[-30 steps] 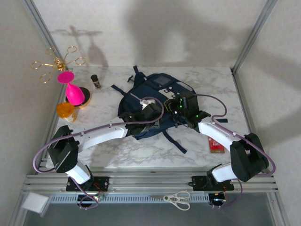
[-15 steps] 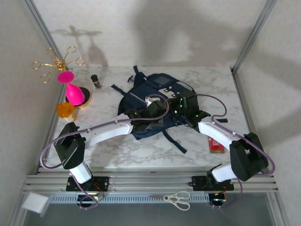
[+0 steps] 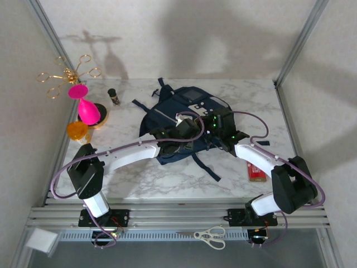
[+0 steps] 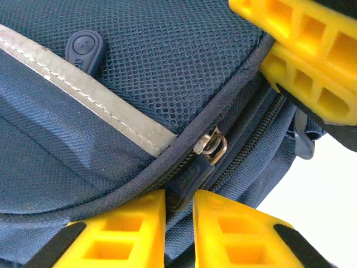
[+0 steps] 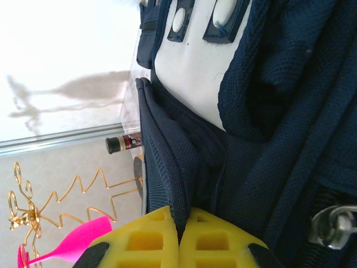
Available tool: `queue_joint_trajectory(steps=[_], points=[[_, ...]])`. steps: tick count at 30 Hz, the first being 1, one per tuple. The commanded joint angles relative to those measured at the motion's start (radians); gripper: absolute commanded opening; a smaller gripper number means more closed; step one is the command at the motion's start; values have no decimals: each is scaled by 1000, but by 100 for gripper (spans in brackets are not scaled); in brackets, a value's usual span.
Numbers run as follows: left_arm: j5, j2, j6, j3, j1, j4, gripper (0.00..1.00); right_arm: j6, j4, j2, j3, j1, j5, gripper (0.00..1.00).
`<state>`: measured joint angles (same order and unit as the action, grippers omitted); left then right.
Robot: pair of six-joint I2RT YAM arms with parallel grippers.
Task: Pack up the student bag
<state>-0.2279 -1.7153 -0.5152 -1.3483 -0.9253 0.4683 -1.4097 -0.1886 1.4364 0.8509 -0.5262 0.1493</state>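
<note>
- Left gripper point(image 4: 179, 216): its yellow fingers are drawn close together and pinch the dark zipper pull point(image 4: 187, 181) lying between them. The metal slider point(image 4: 215, 146) sits just beyond the fingertips.
- Student bag point(image 3: 167, 111): navy, lying on the marble table point(image 3: 139, 178) directly beneath both grippers. A grey stitched stripe point(image 4: 100, 103) crosses the fabric beyond the left fingertips and to their left.
- Rubber patch point(image 4: 83, 49): set on the mesh farther beyond the left gripper, it bears an embossed star. No lettering can be made out.
- Right gripper point(image 5: 179, 230): yellow fingers pressed together on a fold of the bag's navy mesh. In the left wrist view these fingers point(image 4: 301, 50) stand up and to the right of the slider.
- Grey-white panel point(image 5: 189, 72): beyond the right fingertips, carrying two dark-framed tabs without readable writing.
- Small dark bottle point(image 5: 125, 143): left of the right gripper, past the bag's edge. Its label is red and white, with print too small to read.
- Gold wire stand point(image 5: 83, 190) and pink vessel point(image 5: 72, 237): far left of the right gripper.
- Red box point(image 3: 257, 172): on the table behind the right gripper, beside its forearm. Its print is illegible.
</note>
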Motion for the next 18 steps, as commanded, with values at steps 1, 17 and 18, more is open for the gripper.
queue_joint_trajectory(steps=[1,17,18], points=[[26,-5,92,-45,20,-117,27,-8,-83,-9,26,-21,81,0],[46,1,-17,-54,52,-258,26,-11,-113,12,13,-29,103,0],[48,-3,-20,-57,54,-262,26,-14,-116,12,11,-29,104,0]])
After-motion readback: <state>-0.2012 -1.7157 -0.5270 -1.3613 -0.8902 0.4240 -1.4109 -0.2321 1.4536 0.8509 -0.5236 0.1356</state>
